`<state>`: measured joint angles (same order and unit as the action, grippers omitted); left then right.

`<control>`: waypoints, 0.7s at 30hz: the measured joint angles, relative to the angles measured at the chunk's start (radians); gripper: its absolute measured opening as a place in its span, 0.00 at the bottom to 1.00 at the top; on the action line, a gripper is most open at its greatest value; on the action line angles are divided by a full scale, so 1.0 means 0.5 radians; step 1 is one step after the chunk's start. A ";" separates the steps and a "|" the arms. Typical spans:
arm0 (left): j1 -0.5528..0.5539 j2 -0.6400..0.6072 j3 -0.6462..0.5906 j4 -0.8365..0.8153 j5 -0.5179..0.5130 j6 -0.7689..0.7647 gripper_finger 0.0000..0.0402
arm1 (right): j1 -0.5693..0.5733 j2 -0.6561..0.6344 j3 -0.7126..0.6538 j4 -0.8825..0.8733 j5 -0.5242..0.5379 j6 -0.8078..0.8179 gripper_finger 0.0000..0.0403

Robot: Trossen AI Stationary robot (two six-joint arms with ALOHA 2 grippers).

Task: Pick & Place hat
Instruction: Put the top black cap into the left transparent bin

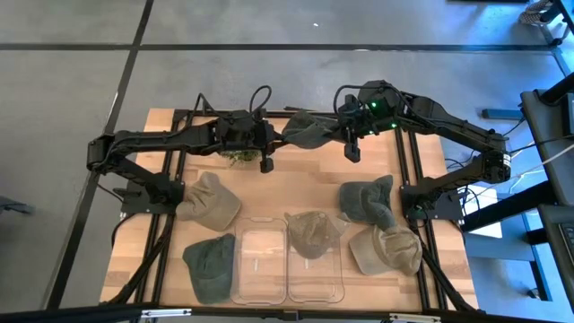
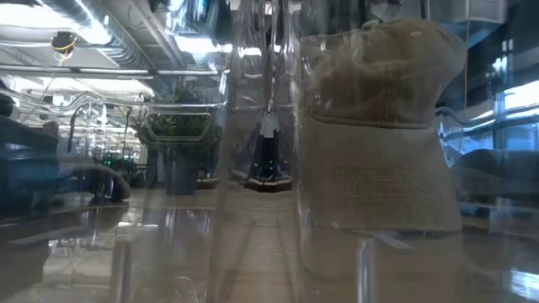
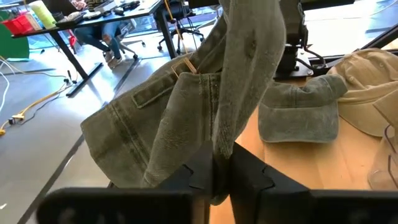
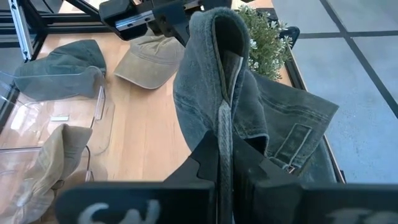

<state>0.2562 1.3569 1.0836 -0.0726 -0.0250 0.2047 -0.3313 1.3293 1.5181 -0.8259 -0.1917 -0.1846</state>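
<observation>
From above, the faded green denim cap (image 1: 307,131) hangs between both arms at the table's twelve o'clock edge, the left gripper (image 1: 266,144) at its nine o'clock, the right gripper (image 1: 348,136) at its three. Two clear plastic bins (image 1: 287,265) sit at six o'clock, the right one holding a tan cap (image 1: 312,233).

The low view shows that tan cap through the bin wall.

Each wrist view shows fingers pinched tight on denim (a shared hold).

Likely mid-carry; next, one gripper should let go before lowering binward.
</observation>
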 joint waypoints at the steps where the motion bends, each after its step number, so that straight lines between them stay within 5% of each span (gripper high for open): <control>1: 0.000 -0.010 0.000 0.006 0.000 0.002 0.05 | 0.000 0.000 0.000 0.001 0.008 0.000 0.04; 14: -0.062 -0.250 0.018 -0.010 0.008 -0.052 0.01 | 0.000 0.001 0.000 0.034 0.029 -0.075 0.13; 21: -0.150 -0.267 0.374 -0.337 0.078 -0.069 0.01 | 0.000 0.001 0.000 0.018 0.100 -0.209 0.17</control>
<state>0.1811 1.2237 1.2705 -0.2412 0.0138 0.1703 -0.3313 1.3296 1.5181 -0.8167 -0.1416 -0.2891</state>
